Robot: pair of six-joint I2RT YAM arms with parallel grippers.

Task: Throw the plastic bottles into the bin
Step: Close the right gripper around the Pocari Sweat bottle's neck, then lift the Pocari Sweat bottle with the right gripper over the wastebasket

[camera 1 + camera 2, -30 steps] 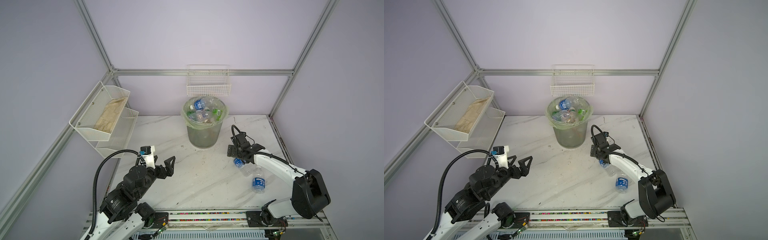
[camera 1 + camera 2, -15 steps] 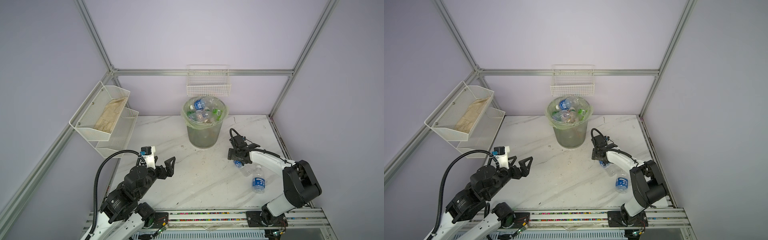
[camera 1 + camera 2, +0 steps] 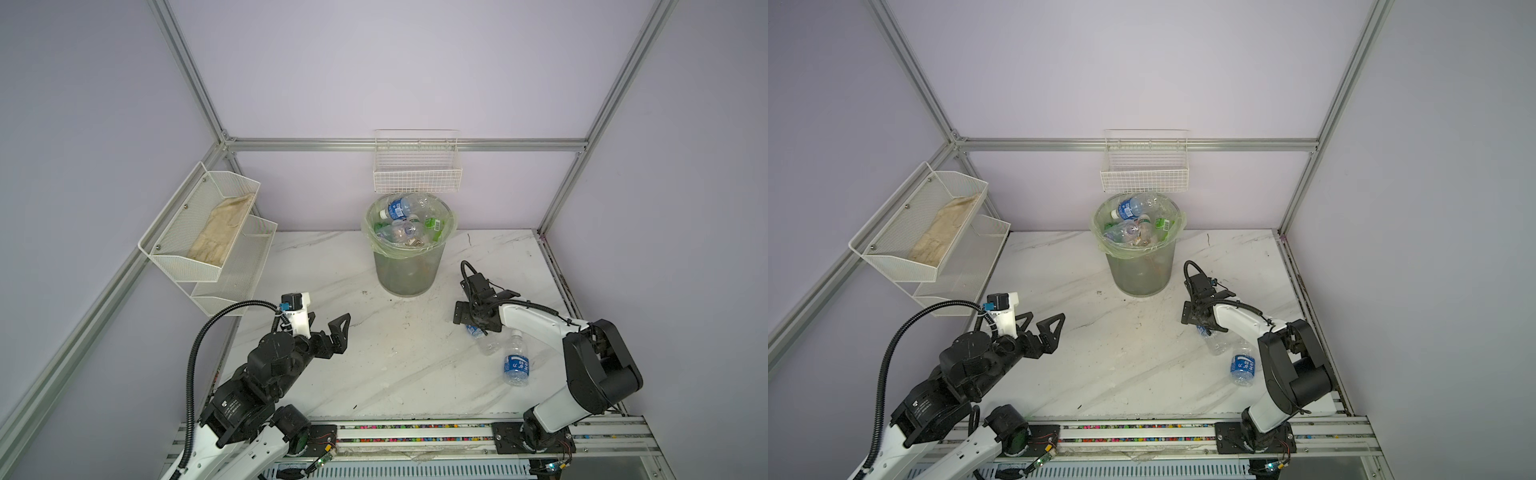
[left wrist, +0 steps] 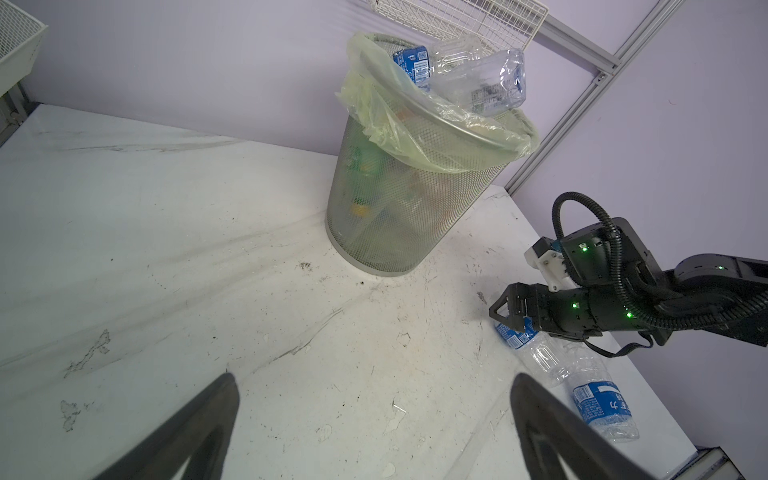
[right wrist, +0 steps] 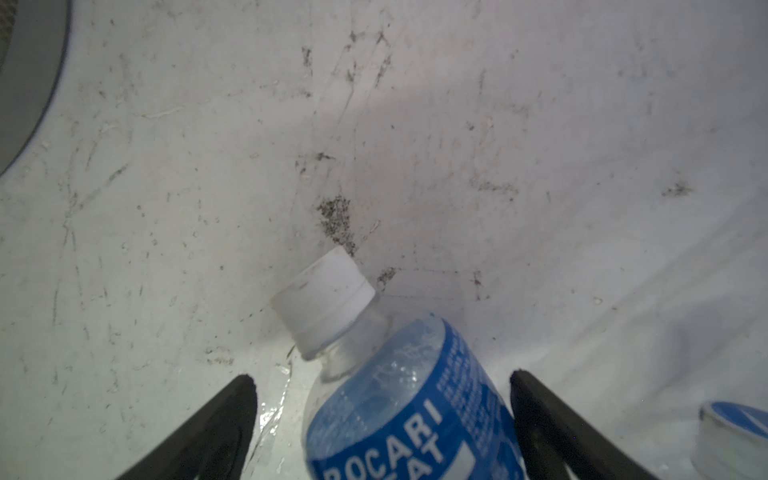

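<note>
Right wrist view: R gripper jaws spread, straddling blue-label bottle, white cap; gap at one jaw.
Both top views: that bottle lies on tabletop, right of centre, under R gripper.
2nd bottle: lying just beside it, lower right.
Bin: upper centre, heaped w/ bottles.
L gripper: spread wide, empty, lower left.

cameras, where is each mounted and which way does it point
Top views: high in front, looking down on table, bin, left arm, right arm.
Left wrist: faces bin; open left gripper frames it.
Right wrist: points down at Pocari bottle between open right gripper fingers.
Shared: left wrist and top views show that bottle.
</note>
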